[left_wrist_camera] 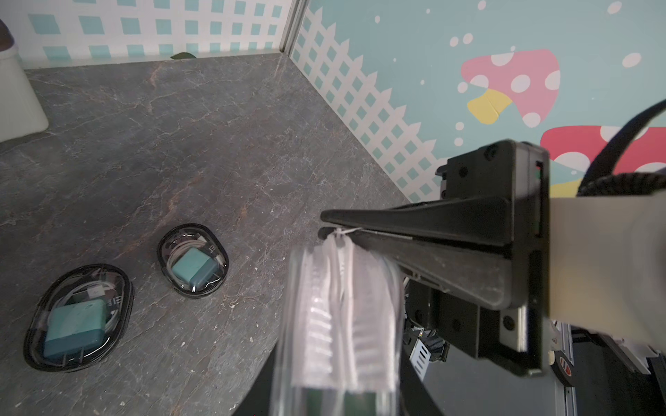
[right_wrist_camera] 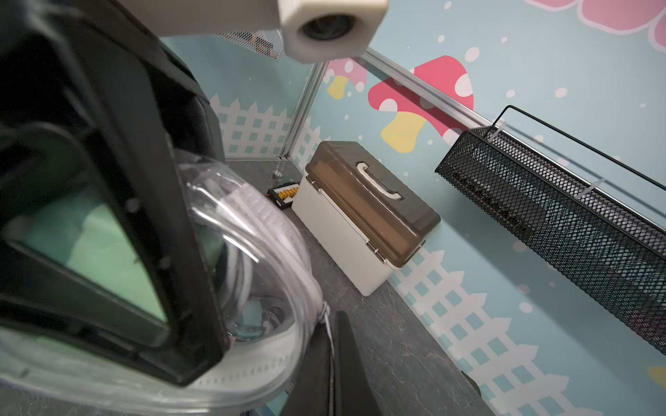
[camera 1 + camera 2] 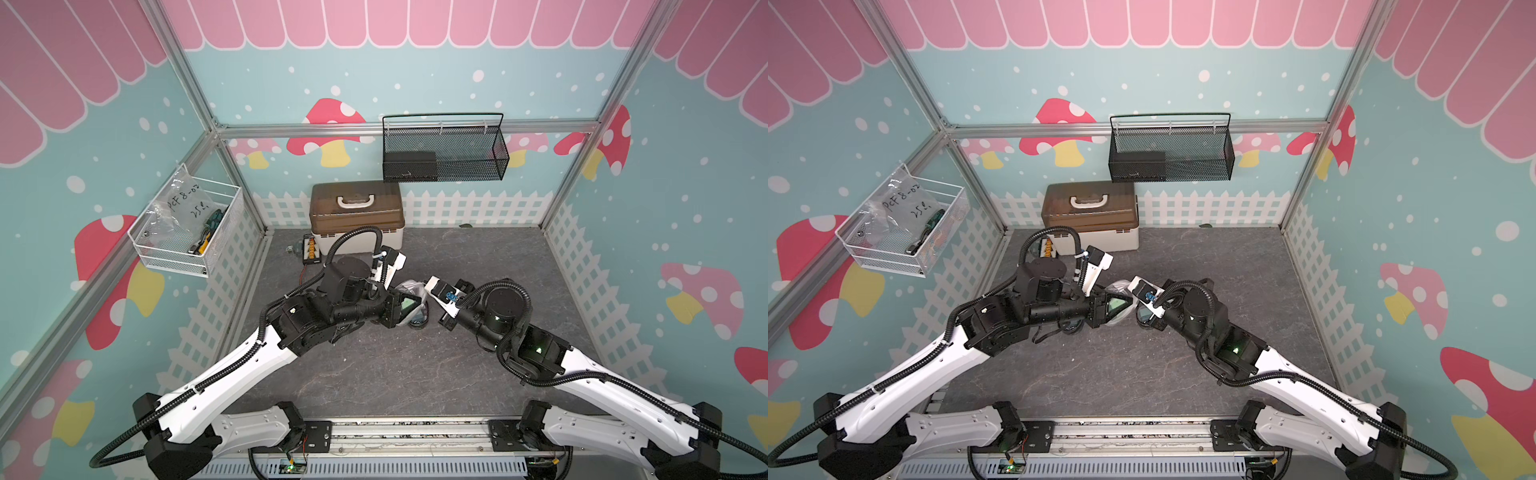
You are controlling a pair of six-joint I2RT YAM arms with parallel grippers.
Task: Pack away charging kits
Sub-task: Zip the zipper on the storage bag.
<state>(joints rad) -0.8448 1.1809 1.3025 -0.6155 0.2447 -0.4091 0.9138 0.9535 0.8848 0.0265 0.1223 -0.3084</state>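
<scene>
**Asker:** From above, where was the kit you were working on?

**Me:** In both top views the white-rimmed pouch (image 3: 409, 286) was held up off the table (image 3: 374, 374), between my two wrists. My left gripper (image 3: 409, 306) clamped it flat side to flat side, its jaws apart only by the pouch's thickness. My left arm (image 3: 232, 374) reached in low, bent at the elbow, and my right arm (image 3: 598, 386) mirrored it. The right fingers were hidden under that wrist's camera, so from there I couldn't tell their state.

**Asker:** And the left wrist view?

**Me:** There the pouch hung edge-on and blurred, right in front of the lens. My right gripper (image 1: 324, 224) pointed in from the side, with its fingers pressed together on the zip pull (image 1: 340, 232) at the pouch's upper edge. On the table lay two black-rimmed pouches (image 1: 34, 324) (image 1: 216, 284), near each other but not touching. Each held a teal adapter (image 1: 192, 268) and a coiled white cable (image 1: 176, 252), and both lay well clear of my grippers.

**Asker:** The right wrist view?

**Me:** My right fingertips were pinched on that white pull, just at the pouch's rim. One left finger (image 2: 187, 259) lay across the pouch's clear face. Green showed through the finger's open frame, and cable loops sat inside the pouch. Beyond stood the brown-lidded box (image 2: 338, 237) with the black board (image 2: 284, 191) beside it, and the black mesh basket (image 2: 558, 216) hung on the wall.
</scene>
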